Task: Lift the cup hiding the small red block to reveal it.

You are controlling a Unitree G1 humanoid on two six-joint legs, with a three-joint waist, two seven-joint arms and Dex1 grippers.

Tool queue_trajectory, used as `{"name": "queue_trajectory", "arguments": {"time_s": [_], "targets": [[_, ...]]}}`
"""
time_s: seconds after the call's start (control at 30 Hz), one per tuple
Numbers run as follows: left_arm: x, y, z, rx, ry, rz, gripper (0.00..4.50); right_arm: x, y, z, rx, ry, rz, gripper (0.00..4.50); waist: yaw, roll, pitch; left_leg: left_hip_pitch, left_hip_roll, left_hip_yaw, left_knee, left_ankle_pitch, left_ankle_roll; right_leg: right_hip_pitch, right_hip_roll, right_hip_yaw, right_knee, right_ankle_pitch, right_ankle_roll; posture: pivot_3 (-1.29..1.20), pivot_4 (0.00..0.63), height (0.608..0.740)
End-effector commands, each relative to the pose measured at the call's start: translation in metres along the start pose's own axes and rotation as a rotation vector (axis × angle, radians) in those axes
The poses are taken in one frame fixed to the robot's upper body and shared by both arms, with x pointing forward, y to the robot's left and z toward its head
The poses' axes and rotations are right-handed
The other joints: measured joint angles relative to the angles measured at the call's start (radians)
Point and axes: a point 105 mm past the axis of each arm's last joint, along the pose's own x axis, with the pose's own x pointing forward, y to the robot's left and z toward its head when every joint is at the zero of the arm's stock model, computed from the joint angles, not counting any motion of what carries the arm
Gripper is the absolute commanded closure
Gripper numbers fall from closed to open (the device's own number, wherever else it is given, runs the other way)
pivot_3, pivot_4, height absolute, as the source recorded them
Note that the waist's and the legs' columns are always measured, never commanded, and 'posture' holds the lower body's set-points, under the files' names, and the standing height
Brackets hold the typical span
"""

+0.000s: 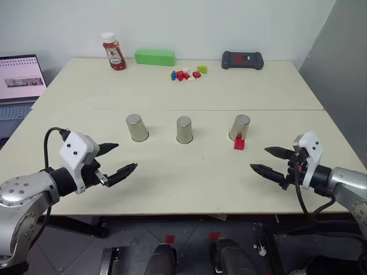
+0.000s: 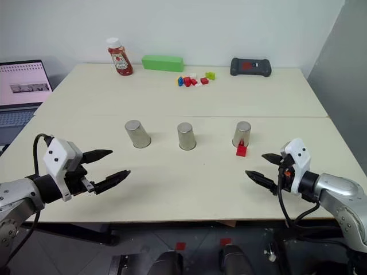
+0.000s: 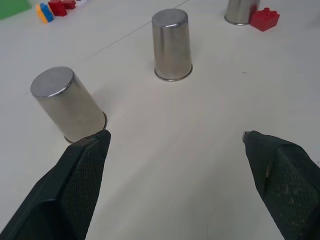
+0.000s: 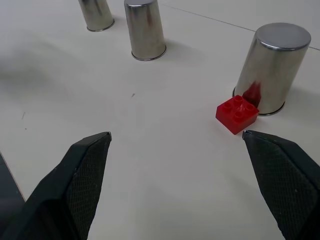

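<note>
Pale wooden table (image 1: 172,177) before us; three upturned metal cups stand in a row, the right cup (image 1: 239,126) with the small red block (image 1: 239,144) exposed on the tabletop, touching its base on the near side; our left gripper (image 1: 117,158) and right gripper (image 1: 267,160) hover over the near edge, both spread wide and empty; ketchup bottle (image 1: 114,51), green box (image 1: 154,57) and loose coloured bricks (image 1: 186,74) sit far back

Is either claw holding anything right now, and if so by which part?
Nothing is held. The left claw and the right claw both hover open over the table, short of the cups.
</note>
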Motion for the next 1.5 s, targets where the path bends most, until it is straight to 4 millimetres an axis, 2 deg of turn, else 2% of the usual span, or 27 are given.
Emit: {"name": "queue_trajectory", "arguments": {"time_s": [0.03,0.73,1.5], "targets": [[0.0016,-0.0016,0.0072,0.026,-0.027,-0.024,0.0,-0.0059,0.0029,0.0129,-0.065,-0.043,-0.008,0.03,0.0,0.0,0.0,0.0,0.0,0.0,0.0,0.0,0.0,0.0,0.0,0.0,0.0,0.0,0.0,0.0,0.15,0.74],[0.0047,-0.01,0.0104,0.084,-0.037,-0.073,0.0,-0.0109,-0.0052,0.0043,-0.088,-0.05,-0.019,0.03,0.0,0.0,0.0,0.0,0.0,0.001,0.0,0.0,0.0,-0.001,0.0,0.0,0.0,0.0,0.0,0.0,0.15,0.74],[0.0042,-0.0101,0.0064,0.098,-0.015,-0.081,0.0,-0.0047,-0.0006,0.0063,-0.096,-0.052,-0.002,0.03,0.0,0.0,0.0,0.0,0.0,0.001,0.0,0.0,0.0,-0.001,0.0,0.001,0.0,0.0,0.001,0.0,0.15,0.74]]}}
